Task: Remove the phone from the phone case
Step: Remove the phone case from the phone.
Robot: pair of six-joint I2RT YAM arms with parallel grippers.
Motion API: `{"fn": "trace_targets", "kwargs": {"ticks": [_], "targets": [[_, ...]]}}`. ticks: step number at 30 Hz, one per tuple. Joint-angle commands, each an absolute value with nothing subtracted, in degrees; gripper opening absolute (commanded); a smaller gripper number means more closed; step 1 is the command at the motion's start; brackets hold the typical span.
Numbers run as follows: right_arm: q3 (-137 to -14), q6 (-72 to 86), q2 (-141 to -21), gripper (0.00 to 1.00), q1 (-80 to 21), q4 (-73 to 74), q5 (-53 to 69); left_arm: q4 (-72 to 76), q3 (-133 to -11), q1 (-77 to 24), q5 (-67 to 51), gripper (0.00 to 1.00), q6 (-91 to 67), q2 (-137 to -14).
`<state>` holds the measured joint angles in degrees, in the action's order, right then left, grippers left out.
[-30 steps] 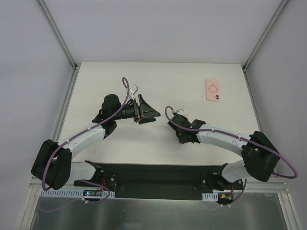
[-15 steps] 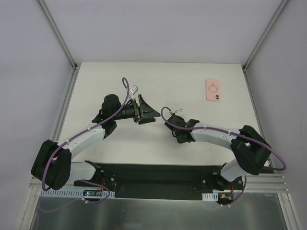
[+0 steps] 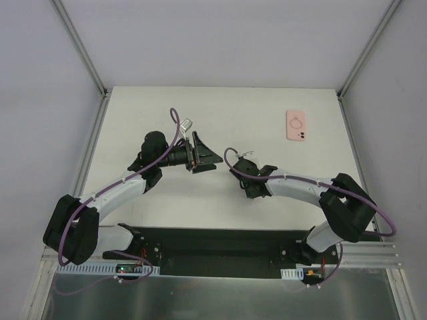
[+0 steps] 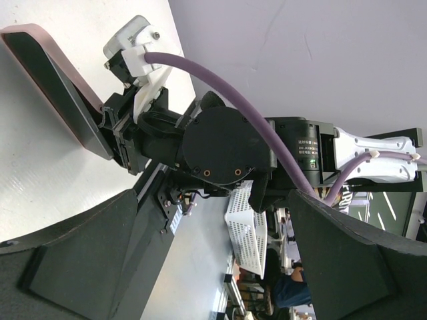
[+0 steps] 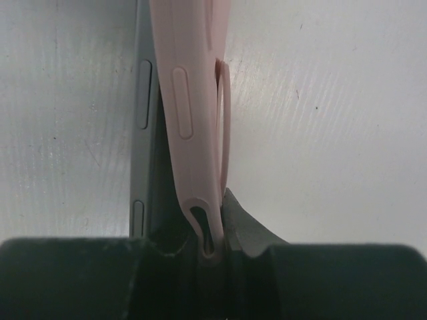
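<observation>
In the right wrist view, the pink phone case (image 5: 193, 100) stands on edge. The grey phone (image 5: 143, 133) sits at its left side, with a dark gap between them near the jaws. My right gripper (image 5: 215, 233) is shut on the case's lower edge, with one fingertip (image 5: 248, 227) pressed against its back. In the left wrist view the dark slab with its pink rim (image 4: 47, 87) hangs from the right gripper's fingers (image 4: 123, 137). From above, the right gripper (image 3: 250, 181) hides the phone. My left gripper (image 3: 212, 162) (image 4: 213, 267) stands open and holds nothing, just left of the right one.
A second pink case with a ring (image 3: 297, 125) lies flat, back up, at the far right of the white table (image 3: 220, 107). Frame posts (image 3: 83, 53) rise at the back corners. A black base plate (image 3: 220, 243) runs along the near edge.
The right arm has drawn its gripper a little to the left and its elbow inward, still gripping the case. The left arm has not moved.
</observation>
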<state>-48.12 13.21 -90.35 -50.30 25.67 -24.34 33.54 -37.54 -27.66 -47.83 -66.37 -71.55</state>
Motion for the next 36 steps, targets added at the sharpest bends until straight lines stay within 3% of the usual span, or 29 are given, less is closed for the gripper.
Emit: {"fn": "trace_targets", "kwargs": {"ticks": [1, 8, 19, 36], "targets": [[-40.4, 15.0, -97.0, 0.01, -48.6, 7.3, -10.1, 35.6, -36.6, -27.3, -49.2, 0.94, -65.3, -70.5], [-41.9, 13.4, -99.8, 0.01, -48.5, 5.4, 1.4, 36.8, -35.9, -27.8, -49.4, 0.94, -65.7, -71.9], [-40.7, 16.9, -98.8, 0.01, -48.9, 3.9, 2.8, 36.4, -35.9, -27.9, -49.6, 0.94, -65.0, -72.7], [-46.8, 20.6, -95.7, 0.01, -48.6, 13.3, 8.3, 31.4, -33.6, -32.7, -43.6, 0.92, -58.6, -74.5]]}}
